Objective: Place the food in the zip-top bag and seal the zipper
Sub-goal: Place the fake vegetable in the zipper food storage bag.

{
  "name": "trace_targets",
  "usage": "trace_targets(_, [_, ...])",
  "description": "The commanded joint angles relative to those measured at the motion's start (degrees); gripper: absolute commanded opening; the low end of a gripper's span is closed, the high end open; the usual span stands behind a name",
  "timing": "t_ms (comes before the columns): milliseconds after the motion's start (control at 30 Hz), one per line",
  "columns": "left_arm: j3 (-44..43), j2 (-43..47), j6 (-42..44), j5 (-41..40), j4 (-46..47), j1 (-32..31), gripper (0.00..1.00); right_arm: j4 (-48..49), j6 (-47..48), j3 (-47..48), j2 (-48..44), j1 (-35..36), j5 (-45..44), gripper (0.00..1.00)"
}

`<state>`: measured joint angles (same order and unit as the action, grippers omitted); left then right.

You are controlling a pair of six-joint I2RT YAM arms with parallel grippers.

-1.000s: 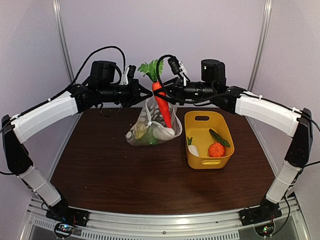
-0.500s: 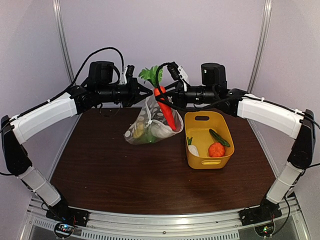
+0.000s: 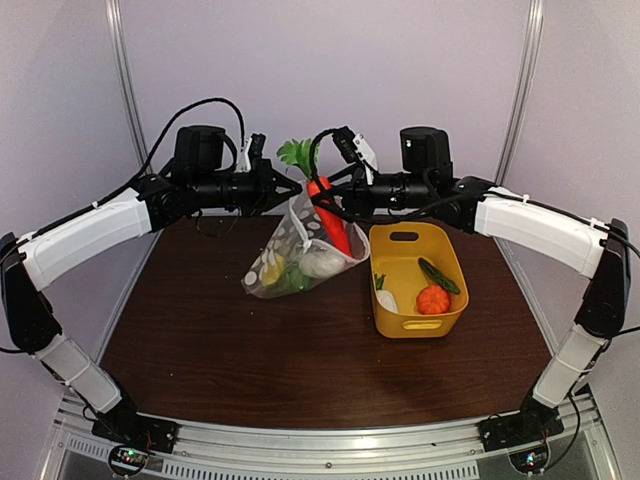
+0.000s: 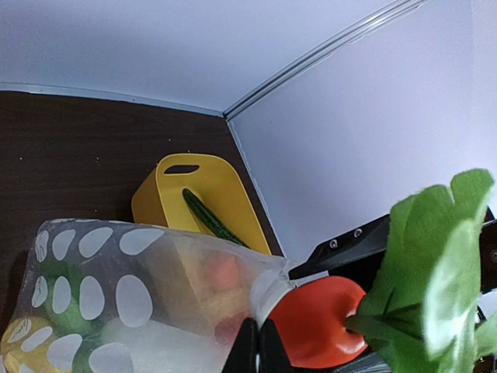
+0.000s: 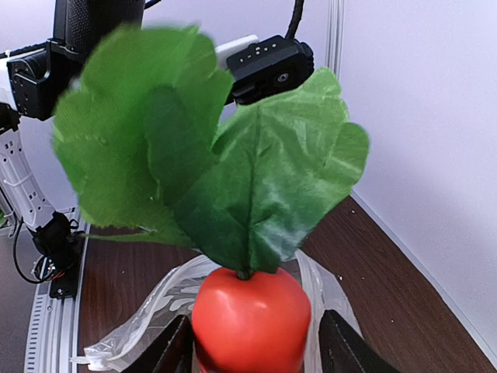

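- Top external view, nearest first: on the dark surface [image 3: 250,360] sits the yellow basket [image 3: 415,326]. It holds a cucumber [image 3: 438,275], an orange piece [image 3: 433,299] and a white piece [image 3: 386,300], so some food is not yet bagged.
- Just left of the basket hangs the zip-top bag [image 3: 275,262], with yellow, green and white pieces bunched at its bottom. I cannot tell whether the bottom touches the surface.
- A toy carrot [image 3: 332,220] stands tip-down in the bag's mouth, its leaves above the rim.
- Farther back, the left gripper [image 3: 296,187] has its jaws together, pinched on the bag's upper edge and holding the mouth up.
- The right gripper [image 3: 326,192] has its jaws apart on either side of the carrot's shoulder. The right wrist view shows a sliver of gap on one side, which looks like a release.
- The zipper [image 5: 147,330] hangs slack and unsealed.
- Step in hand, as I judge it: dropping the carrot in. The next move calls for drawing the right arm clear without dragging the carrot out, then reaching into the basket.
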<state>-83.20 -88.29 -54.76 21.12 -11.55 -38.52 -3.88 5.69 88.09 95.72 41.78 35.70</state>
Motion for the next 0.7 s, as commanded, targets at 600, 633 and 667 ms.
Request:
trace_targets(600, [1.1,3.5,3.8,-2.1,1.9,1.7,0.00,-14.8,2.2,8.6,-4.2,0.0,-0.2,0.63])
trace_targets(633, [1.3,3.3,4.0,-2.0,1.7,1.8,0.00,-17.4,4.8,9.0,-4.6,0.0,-0.2,0.63])
trace_targets(667, [1.4,3.1,4.2,-1.9,1.4,1.8,0.00,-20.5,8.2,9.2,-5.1,-0.2,0.3,0.64])
